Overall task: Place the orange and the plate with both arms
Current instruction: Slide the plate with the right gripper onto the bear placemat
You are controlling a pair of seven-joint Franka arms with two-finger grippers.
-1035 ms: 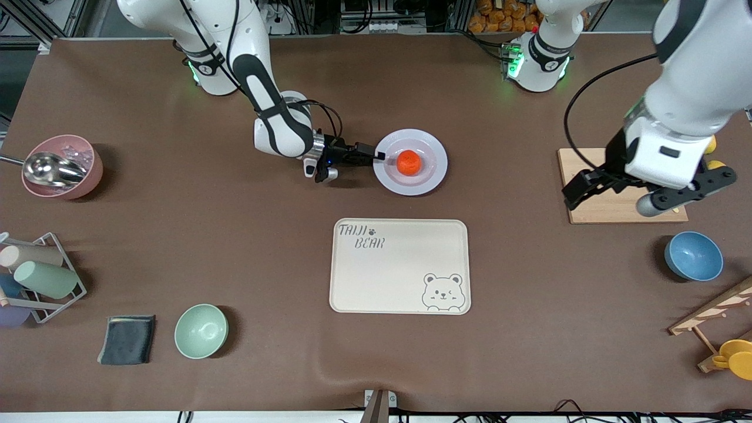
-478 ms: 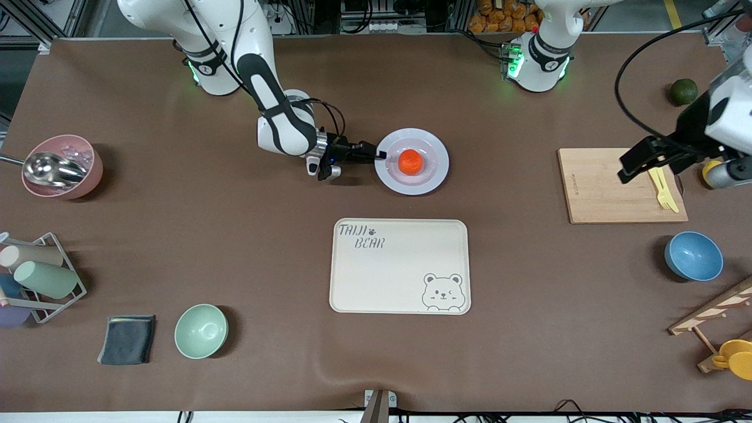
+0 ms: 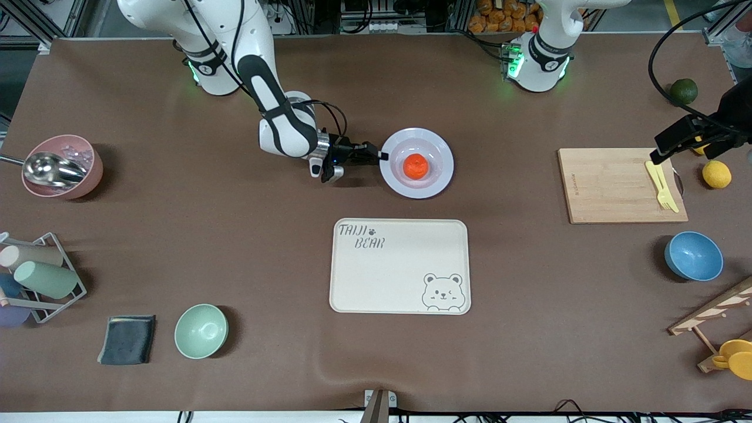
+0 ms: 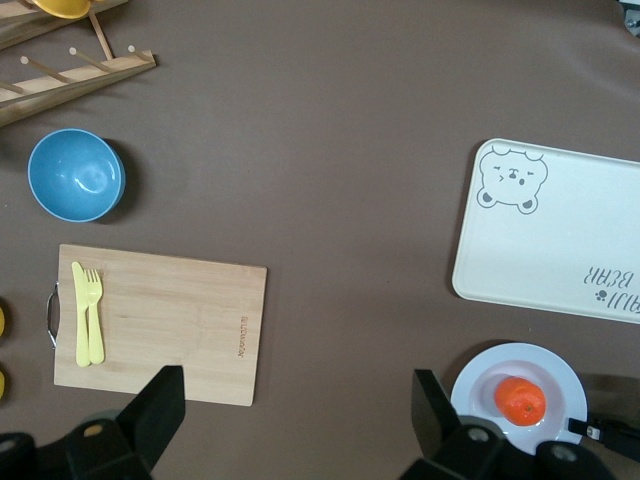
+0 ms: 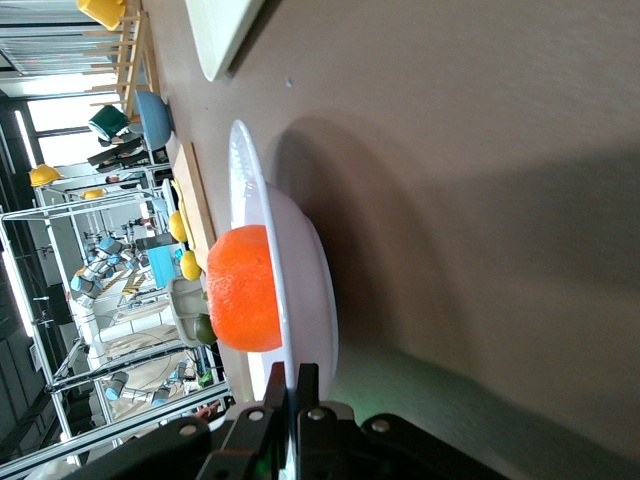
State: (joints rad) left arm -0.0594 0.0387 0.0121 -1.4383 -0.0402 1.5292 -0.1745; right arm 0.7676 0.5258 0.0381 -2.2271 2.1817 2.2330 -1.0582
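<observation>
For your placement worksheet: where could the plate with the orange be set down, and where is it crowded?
The bear-printed tray is bare, as is the cloth between it and the wooden cutting board. It is crowded near the cup rack and by the lemon.

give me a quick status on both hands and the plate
Right hand shut on plate rim, orange riding on it. Left hand open, up over the cutting board. Bear tray nearer the camera, bare.

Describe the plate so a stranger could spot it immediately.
Start at the cream bear-printed tray mid-table; the plate lies just farther from the front camera than it. It is round, shallow and pale lavender-white, with the orange in it and the right end effector shut on its rim.
</observation>
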